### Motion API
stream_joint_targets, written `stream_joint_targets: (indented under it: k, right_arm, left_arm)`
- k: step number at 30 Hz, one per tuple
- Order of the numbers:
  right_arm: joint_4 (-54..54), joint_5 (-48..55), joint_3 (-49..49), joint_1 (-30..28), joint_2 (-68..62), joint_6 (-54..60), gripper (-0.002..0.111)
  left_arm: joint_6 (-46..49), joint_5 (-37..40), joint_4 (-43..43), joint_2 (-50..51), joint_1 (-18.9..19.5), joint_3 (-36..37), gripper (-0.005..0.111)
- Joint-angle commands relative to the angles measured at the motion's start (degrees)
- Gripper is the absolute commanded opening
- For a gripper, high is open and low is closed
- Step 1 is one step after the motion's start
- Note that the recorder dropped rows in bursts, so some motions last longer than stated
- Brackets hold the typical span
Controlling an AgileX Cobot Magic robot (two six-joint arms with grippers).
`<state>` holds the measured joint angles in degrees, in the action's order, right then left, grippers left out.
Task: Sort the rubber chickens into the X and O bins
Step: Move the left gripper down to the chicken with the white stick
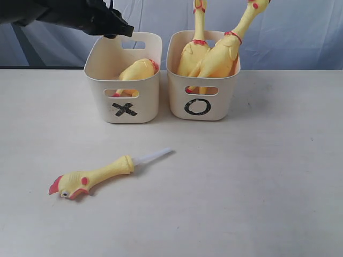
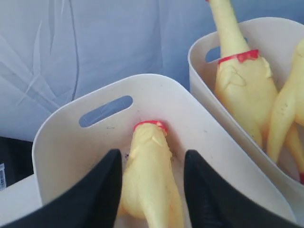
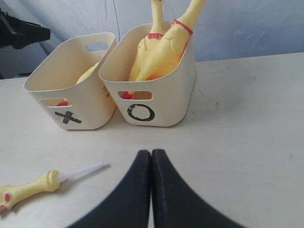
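The X bin (image 1: pixel 124 80) holds a headless rubber chicken (image 1: pixel 138 69) lying tilted, its red neck ring against the right wall. My left gripper (image 1: pixel 115 29) hovers open over that bin's back left rim. In the left wrist view its black fingers (image 2: pixel 102 190) stand either side of the headless chicken (image 2: pixel 149 175), with a gap on one side. Two long-necked chickens (image 1: pixel 195 51) (image 1: pixel 225 51) stand in the O bin (image 1: pixel 202 107). A thin chicken with a white tube (image 1: pixel 102 174) lies on the table in front. My right gripper (image 3: pixel 151 152) is shut and empty above the table.
The two bins stand side by side, almost touching, near the back of the pale table (image 1: pixel 257 176). A blue-grey cloth backdrop (image 1: pixel 295 32) hangs behind. The long necks stick up well above the O bin's rim.
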<state>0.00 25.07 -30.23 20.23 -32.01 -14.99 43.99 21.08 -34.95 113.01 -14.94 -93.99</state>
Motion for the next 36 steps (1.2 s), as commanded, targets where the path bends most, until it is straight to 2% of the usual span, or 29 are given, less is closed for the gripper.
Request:
stream_joint_targets:
  k: [1, 5, 18, 21, 28, 36]
  right_arm:
    - [-0.4, 0.2, 0.3, -0.1, 0.4, 0.5, 0.000]
    - [-0.4, 0.6, 0.3, -0.1, 0.4, 2.8, 0.000]
    - [-1.7, 4.0, 0.3, -0.1, 0.4, 3.0, 0.000]
    - [-2.0, 4.0, 0.3, -0.1, 0.4, 3.0, 0.000]
    - [-2.2, 4.1, 0.3, -0.1, 0.4, 3.0, 0.000]
    - [-2.2, 4.1, 0.3, -0.1, 0.4, 3.0, 0.000]
  left_arm:
    - [0.0, 10.0, 6.5, -4.3, 0.1, -0.2, 0.029]
    - [-0.1, 18.1, 12.1, -7.2, 0.1, -0.2, 0.016]
    - [-3.0, 34.8, 12.9, -15.1, -0.1, -0.1, 0.015]
    - [-3.0, 38.0, 13.3, -16.9, -0.1, 2.0, 0.015]
    - [-3.0, 38.2, 16.5, -22.1, -0.1, 13.8, 0.015]
    - [-0.4, 33.3, 16.4, -26.5, -0.1, 27.2, 0.015]
